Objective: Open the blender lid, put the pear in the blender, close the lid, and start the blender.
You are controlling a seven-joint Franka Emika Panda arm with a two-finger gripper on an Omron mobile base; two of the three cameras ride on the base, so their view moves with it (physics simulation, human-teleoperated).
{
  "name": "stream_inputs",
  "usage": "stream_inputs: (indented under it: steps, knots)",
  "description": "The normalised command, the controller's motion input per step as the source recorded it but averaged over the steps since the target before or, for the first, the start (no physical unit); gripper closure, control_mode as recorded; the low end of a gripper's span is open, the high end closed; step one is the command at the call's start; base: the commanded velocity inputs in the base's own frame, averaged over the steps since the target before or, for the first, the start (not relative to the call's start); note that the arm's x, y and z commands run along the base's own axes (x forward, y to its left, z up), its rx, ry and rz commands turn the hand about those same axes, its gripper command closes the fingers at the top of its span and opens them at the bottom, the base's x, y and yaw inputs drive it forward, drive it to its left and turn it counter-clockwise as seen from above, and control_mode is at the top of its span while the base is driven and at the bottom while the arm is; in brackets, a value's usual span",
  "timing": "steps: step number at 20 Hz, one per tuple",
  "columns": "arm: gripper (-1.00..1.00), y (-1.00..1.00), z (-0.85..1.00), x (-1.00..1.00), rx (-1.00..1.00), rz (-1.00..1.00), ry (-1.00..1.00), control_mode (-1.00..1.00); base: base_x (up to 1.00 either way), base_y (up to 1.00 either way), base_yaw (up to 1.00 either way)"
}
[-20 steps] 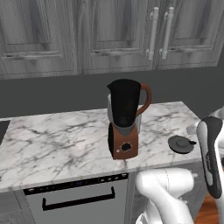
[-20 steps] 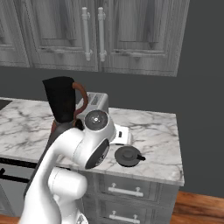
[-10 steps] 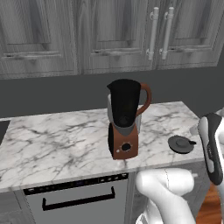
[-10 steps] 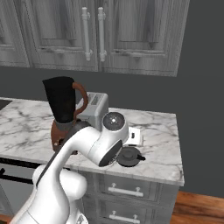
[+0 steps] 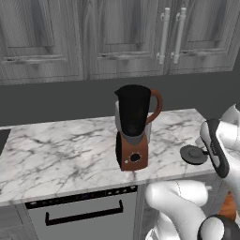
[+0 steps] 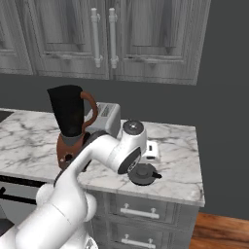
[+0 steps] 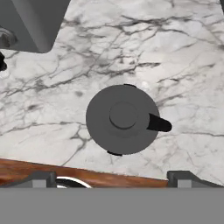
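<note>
Blender lid point(image 7: 122, 119) lies flat on the counter point(image 5: 56, 154), near the front edge toward the right end, well clear of the blender point(image 5: 135, 126), whose jar stands uncovered. Over the last second the arm has swung across above the lid; our gripper point(image 7: 111, 179) now looks straight down at it, jaws spread wide, nothing held. We judge the lid step not yet done. Picking up the lid to close the blender comes next; we cannot spot the pear.
</note>
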Motion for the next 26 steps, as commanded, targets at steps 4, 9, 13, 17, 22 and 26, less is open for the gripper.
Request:
stream_inputs:
  steps: [4, 9, 13, 17, 22, 26]
  knots:
    - [-1.00, -0.14, -0.34, 0.22, 0.00, 0.07, 0.12, -1.00, 0.00, 0.00, 0.00]
    - [-1.00, -0.07, -0.45, 0.23, 0.00, 0.04, 0.09, -1.00, 0.00, 0.00, 0.00]
    - [-1.00, 0.00, -0.47, 0.30, 0.00, 0.00, 0.08, -1.00, 0.00, 0.00, 0.00]
    - [-1.00, 0.00, -0.34, 0.30, 0.00, 0.00, 0.05, -1.00, 0.00, 0.00, 0.00]
    - [-1.00, 0.00, -0.25, 0.27, 0.00, 0.00, 0.01, -1.00, 0.00, 0.00, 0.00]
    - [-1.00, 0.00, -0.31, 0.16, 0.00, 0.00, 0.00, -1.00, 0.00, 0.00, 0.00]
